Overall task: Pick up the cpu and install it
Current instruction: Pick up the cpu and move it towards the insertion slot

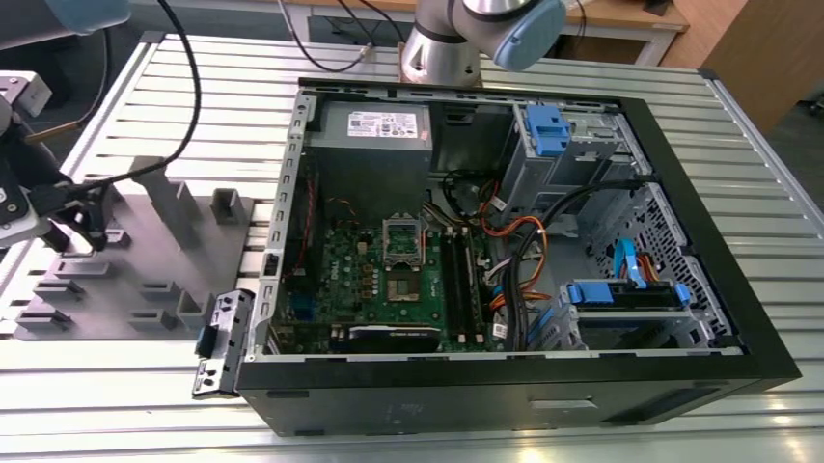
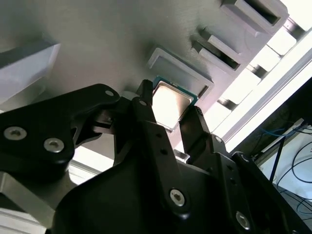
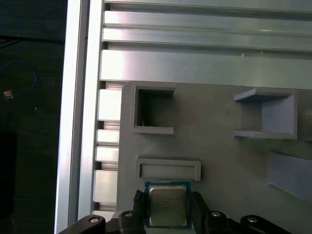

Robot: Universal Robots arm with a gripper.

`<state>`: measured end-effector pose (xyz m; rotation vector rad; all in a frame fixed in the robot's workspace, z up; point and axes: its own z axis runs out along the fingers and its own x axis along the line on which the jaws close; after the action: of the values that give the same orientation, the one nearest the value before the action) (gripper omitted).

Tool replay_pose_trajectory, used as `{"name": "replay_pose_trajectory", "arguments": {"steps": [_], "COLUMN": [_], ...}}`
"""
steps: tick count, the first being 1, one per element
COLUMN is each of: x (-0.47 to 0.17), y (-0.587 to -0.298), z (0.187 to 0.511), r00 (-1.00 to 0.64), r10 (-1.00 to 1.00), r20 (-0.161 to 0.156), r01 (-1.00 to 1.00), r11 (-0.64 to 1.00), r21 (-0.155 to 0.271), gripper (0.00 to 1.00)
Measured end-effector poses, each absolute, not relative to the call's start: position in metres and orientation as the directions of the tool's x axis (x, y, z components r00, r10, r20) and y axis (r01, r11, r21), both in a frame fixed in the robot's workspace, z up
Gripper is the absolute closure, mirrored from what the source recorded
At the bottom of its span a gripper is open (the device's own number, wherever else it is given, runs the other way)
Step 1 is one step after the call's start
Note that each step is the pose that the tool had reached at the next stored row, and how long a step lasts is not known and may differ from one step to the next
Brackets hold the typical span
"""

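The cpu (image 2: pixel 169 103) is a small square chip with a bright metal top and a thin green edge. It sits between the two black fingers of my gripper (image 2: pixel 168 109), which press against its opposite sides just over the grey tray (image 2: pixel 97 44). In the first wrist view the cpu (image 3: pixel 167 205) lies beside a low grey block (image 3: pixel 168 168) of the tray, held in the gripper (image 3: pixel 168 209). In the exterior view the gripper (image 1: pixel 75 236) hangs over the tray (image 1: pixel 142 265) at the exterior view's left. The motherboard socket (image 1: pixel 403 237) lies inside the open computer case (image 1: pixel 515 241).
Upright grey blocks (image 1: pixel 174 198) and pockets stand on the tray around the gripper. A black cable (image 1: pixel 180 106) trails from the arm over the slatted metal table (image 1: pixel 193 87). The arm's base (image 1: pixel 445 53) stands behind the case. Cables and blue drive bays (image 1: pixel 624 294) crowd the case's right.
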<state>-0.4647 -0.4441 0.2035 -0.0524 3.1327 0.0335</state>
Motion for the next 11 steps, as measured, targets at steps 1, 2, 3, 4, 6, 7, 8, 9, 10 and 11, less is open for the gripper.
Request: {"name": "replay_pose_trajectory", "arguments": {"steps": [1,2,3,4,6,7,8,9,10,11], "x": [-0.465,-0.465,-0.465,-0.465,-0.465,-0.465,-0.465,-0.465,-0.465,-0.465], "y": [-0.444,-0.444,-0.444,-0.444,-0.444,-0.444,-0.444,-0.444,-0.444,-0.444], "z": [0.206,0.209,0.212,0.216,0.223,0.227,0.231,0.235,0.239,0.244], "r00": [-0.999,-0.999,-0.999,-0.999,-0.999,-0.999,-0.999,-0.999,-0.999,-0.999], "r10": [-0.033,-0.033,-0.033,-0.033,-0.033,-0.033,-0.033,-0.033,-0.033,-0.033], "r20": [-0.009,-0.009,-0.009,-0.009,-0.009,-0.009,-0.009,-0.009,-0.009,-0.009], "r01": [-0.033,-0.033,-0.033,-0.034,-0.033,-0.034,-0.033,-0.033,-0.034,-0.033], "r11": [0.999,0.999,0.999,0.999,0.999,0.999,0.999,0.999,0.999,0.999], "r21": [0.021,0.021,0.021,0.021,0.021,0.021,0.021,0.021,0.021,0.021], "gripper": [0.53,0.53,0.53,0.53,0.53,0.53,0.53,0.53,0.53,0.53]}}
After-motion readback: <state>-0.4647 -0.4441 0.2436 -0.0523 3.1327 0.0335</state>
